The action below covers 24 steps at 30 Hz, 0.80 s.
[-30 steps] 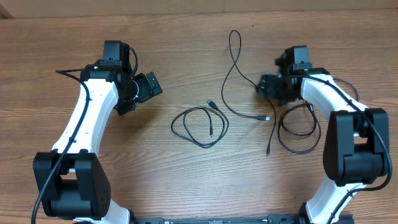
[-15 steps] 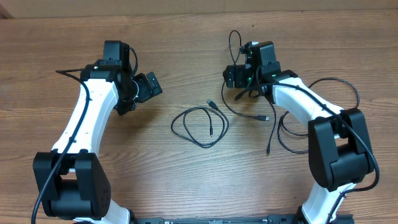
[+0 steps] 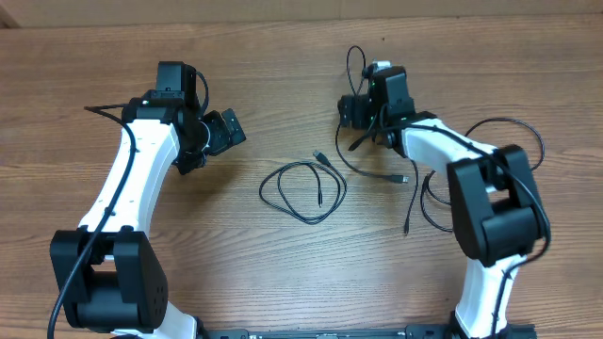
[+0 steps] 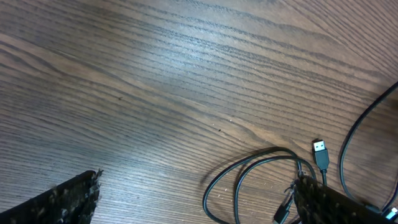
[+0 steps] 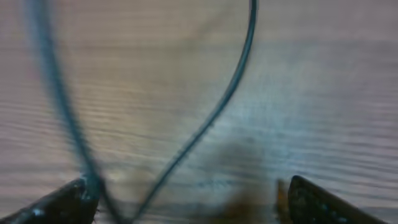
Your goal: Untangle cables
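Three thin black cables lie on the wooden table. A coiled cable (image 3: 263, 191) sits at the centre; the left wrist view shows its loops (image 4: 249, 169) and USB plug (image 4: 319, 151). A long cable (image 3: 382, 176) snakes from the far side to a plug at centre right. A third cable (image 3: 411, 202) loops beside the right arm. My right gripper (image 3: 347, 113) is open and straddles the long cable's strand (image 5: 214, 115), low over the table. My left gripper (image 3: 224, 132) is open and empty, left of the coil; its fingers (image 4: 196, 186) frame bare wood.
Thicker black wires run along both arms, with one loop near the right arm (image 3: 528, 137). The table's far edge (image 3: 283, 21) runs along the top. The right wrist view is blurred.
My right arm has swung left and away from me, from the looped cable to the long cable's upper part. The left arm and all the cables have not moved.
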Tool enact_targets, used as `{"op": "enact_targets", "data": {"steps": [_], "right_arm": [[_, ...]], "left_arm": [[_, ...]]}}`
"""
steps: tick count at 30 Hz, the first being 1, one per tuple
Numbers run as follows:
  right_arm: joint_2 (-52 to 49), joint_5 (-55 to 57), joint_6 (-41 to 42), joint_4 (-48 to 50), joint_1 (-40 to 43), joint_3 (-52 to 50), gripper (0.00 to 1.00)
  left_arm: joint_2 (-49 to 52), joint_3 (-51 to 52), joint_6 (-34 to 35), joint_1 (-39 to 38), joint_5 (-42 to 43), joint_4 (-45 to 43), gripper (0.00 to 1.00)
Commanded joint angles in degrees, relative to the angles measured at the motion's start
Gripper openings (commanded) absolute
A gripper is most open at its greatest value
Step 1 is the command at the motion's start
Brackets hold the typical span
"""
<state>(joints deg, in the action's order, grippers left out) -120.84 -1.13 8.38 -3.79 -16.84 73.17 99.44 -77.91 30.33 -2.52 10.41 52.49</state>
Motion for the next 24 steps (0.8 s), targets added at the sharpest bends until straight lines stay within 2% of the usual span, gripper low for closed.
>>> {"op": "enact_targets", "data": {"steps": [1, 2, 4, 5, 6, 12, 24], "right_arm": [[-1.5, 0.4, 0.1, -0.7, -0.5, 1.0, 0.66], [-1.5, 0.4, 0.1, -1.5, -0.5, 1.0, 0.55], [-1.4, 0.4, 0.1, -2.7, -0.5, 1.1, 0.19], [-1.3, 0.4, 0.1, -3.2, -0.4, 1.1, 0.08], [-1.2, 0.4, 0.1, -3.7, -0.3, 1.1, 0.04], [3.7, -1.7, 0.1, -6.0, -0.1, 1.2, 0.04], [26.6, 1.2, 0.2, -12.3, 4.0, 1.2, 0.04]], "left_arm": [[0.6, 0.4, 0.7, -0.1, -0.5, 0.0, 1.0], [0.6, 0.4, 0.7, -0.1, -0.5, 0.0, 0.99], [0.6, 0.4, 0.7, -0.1, -0.5, -0.1, 1.0], [0.6, 0.4, 0.7, -0.1, -0.5, -0.1, 1.0], [0.6, 0.4, 0.7, -0.1, -0.5, -0.1, 1.0], [0.6, 0.4, 0.7, -0.1, -0.5, 0.0, 0.99], [0.6, 0.4, 0.7, -0.1, -0.6, -0.3, 1.0]]}}
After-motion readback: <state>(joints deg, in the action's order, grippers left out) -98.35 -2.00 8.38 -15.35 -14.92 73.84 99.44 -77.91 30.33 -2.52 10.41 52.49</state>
